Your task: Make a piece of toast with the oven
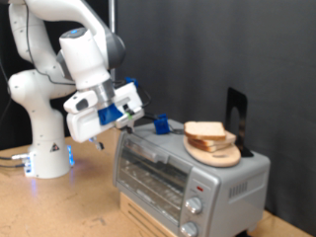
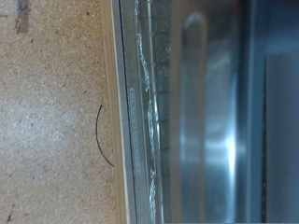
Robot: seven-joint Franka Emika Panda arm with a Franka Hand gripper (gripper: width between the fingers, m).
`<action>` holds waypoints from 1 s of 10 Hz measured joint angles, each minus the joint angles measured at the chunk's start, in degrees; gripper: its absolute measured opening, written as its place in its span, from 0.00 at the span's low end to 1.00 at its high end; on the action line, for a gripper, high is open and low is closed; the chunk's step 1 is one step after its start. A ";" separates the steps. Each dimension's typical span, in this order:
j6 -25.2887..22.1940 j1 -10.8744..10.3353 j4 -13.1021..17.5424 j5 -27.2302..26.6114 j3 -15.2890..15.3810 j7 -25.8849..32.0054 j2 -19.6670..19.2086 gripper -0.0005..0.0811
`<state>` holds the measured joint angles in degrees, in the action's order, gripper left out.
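Observation:
The silver-grey toaster oven (image 1: 188, 178) stands at the exterior view's lower right, its glass door shut and knobs down its right front. The slices of pale bread (image 1: 206, 131) with a tan crust lie stacked on a round light-wood board (image 1: 219, 153) on top of the oven. My gripper (image 1: 126, 117) hangs just above the oven's top left corner, dark fingers pointing down towards the door's upper edge; it holds nothing that shows. The wrist view looks closely at the oven's glass door (image 2: 187, 112) and its metal handle bar (image 2: 201, 103); the fingers do not show there.
The oven sits on a wooden box on a cork-coloured table (image 1: 59, 207). A blue cup-like object (image 1: 159, 124) and a black stand (image 1: 235, 111) are on the oven's top. A thin dark wire (image 2: 101, 135) lies on the table beside the oven.

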<state>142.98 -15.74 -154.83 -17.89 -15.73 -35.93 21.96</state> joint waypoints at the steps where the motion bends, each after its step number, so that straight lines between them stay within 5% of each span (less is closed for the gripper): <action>1: 0.52 -0.25 -0.63 -0.07 0.01 0.26 0.00 0.85; 5: 6.44 -1.10 -2.86 -1.75 0.33 0.37 -0.74 0.85; 10: 8.56 -2.02 -1.43 -3.63 1.51 -2.12 -3.36 0.85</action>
<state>151.54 -17.75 -156.26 -21.52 -14.22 -38.05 18.60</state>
